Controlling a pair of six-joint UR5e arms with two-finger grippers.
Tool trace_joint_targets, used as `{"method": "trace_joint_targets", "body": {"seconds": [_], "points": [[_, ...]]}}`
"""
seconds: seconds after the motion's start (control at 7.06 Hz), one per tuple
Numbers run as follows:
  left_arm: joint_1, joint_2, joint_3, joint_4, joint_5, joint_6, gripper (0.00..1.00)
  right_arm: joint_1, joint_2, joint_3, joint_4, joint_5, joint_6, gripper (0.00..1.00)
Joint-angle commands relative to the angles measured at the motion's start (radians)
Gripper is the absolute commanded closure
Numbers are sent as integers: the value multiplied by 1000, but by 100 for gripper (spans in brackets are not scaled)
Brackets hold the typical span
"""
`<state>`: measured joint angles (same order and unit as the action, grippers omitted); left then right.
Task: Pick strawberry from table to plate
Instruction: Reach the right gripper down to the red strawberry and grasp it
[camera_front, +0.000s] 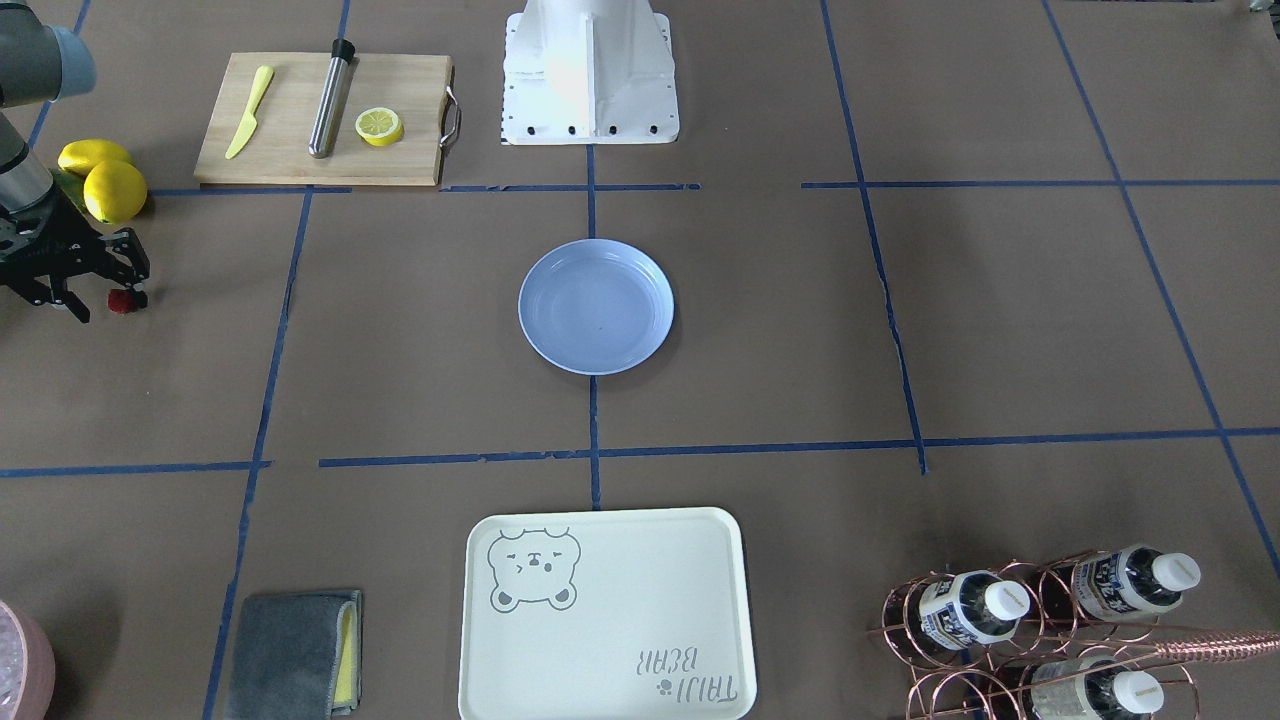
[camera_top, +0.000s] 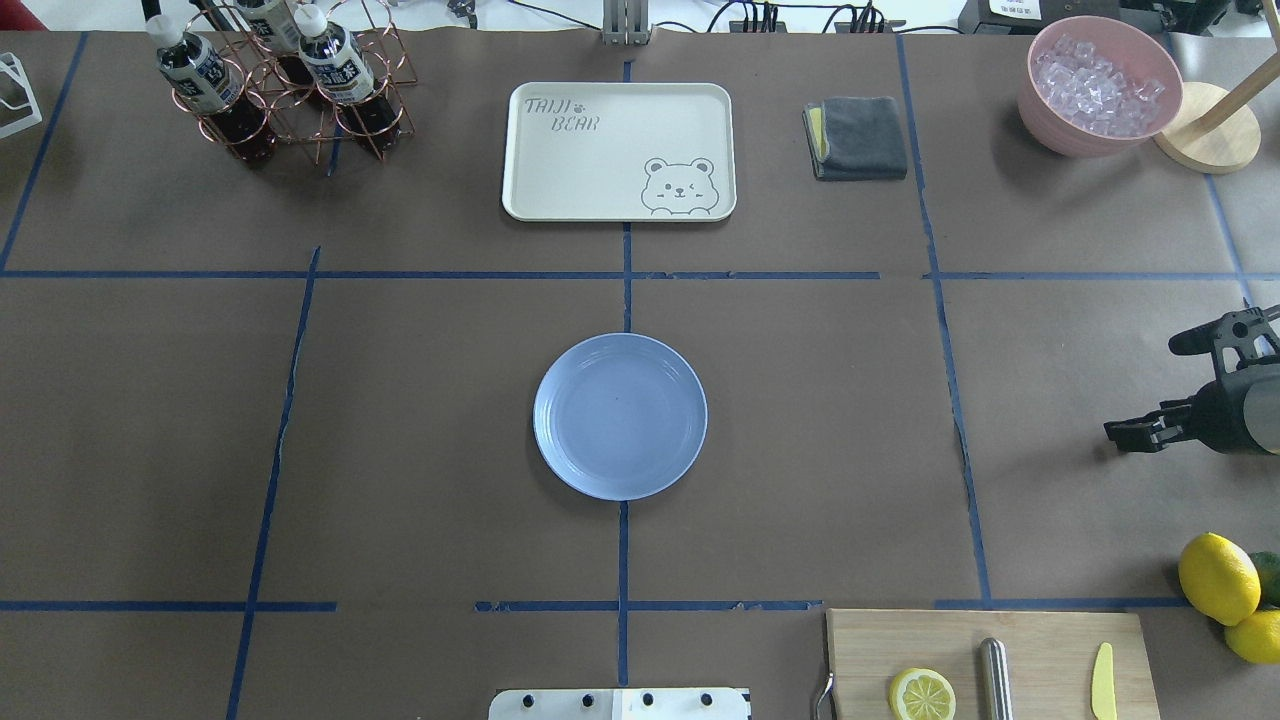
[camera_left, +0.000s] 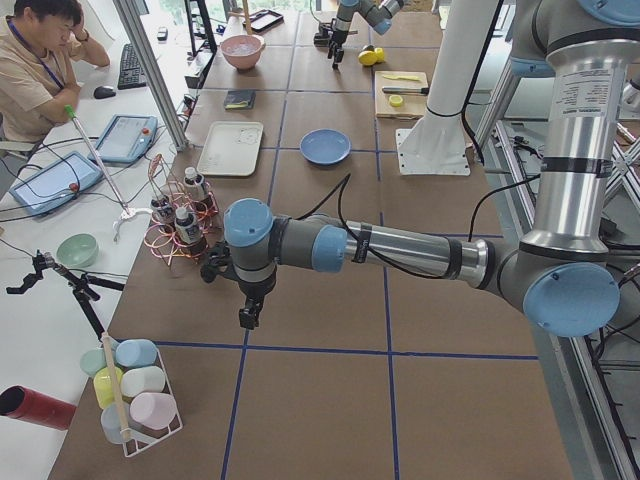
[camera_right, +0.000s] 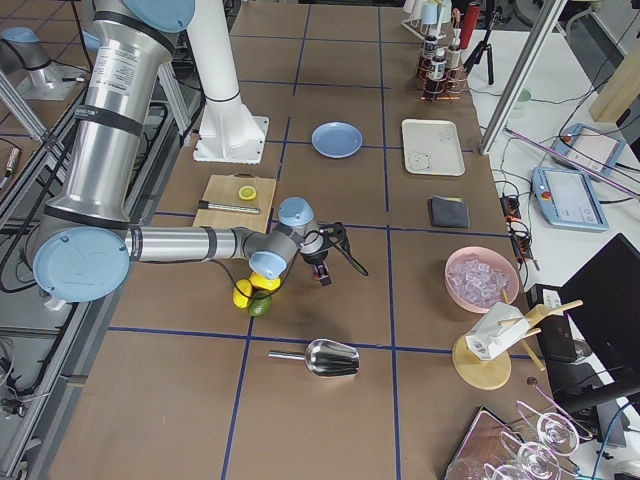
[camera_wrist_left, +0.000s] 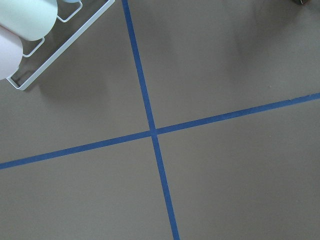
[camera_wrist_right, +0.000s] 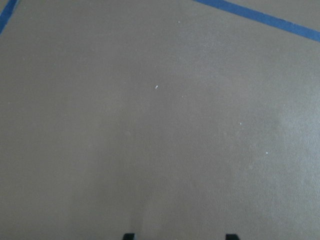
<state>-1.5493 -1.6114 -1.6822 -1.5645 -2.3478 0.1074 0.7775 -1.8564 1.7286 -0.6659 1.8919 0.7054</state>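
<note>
Strawberry: tiny dark-red berry-shaped strawberry (camera_front: 122, 301) at the robot's right end of the brown paper-covered table with blue tape lines (camera_front: 400, 330), near two yellow lemons (camera_front: 115, 190), well apart from the plate.
Plate: round light-blue plastic plate (camera_front: 596, 306) at table centre, between the wooden cutting board (camera_front: 290, 150) and the cream rectangular bear tray (camera_front: 620, 600).
Right gripper: (camera_front: 108, 305) fingers spread wide, low at the strawberry; berry just beside one fingertip, contact unclear.
Left gripper: (camera_left: 248, 318) near the copper wire bottle rack (camera_left: 172, 232); cannot tell whether spread or closed.
</note>
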Motion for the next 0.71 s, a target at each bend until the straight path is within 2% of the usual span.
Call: {"method": "trace_joint_targets", "body": {"seconds": [0.0, 0.28, 0.43, 0.57], "points": [[0, -1, -1, 0, -1, 0, 0, 0, -4, -1, 0, 16, -3, 100], [0, -2, -2, -2, -1, 0, 0, 0, -1, 52, -10, 50, 5, 100], [0, -1, -1, -2, -1, 0, 0, -1, 14, 128, -74, 85, 12, 100], [0, -2, -2, 3, 1, 0, 0, -1, 78, 231, -250, 87, 14, 100]]}}
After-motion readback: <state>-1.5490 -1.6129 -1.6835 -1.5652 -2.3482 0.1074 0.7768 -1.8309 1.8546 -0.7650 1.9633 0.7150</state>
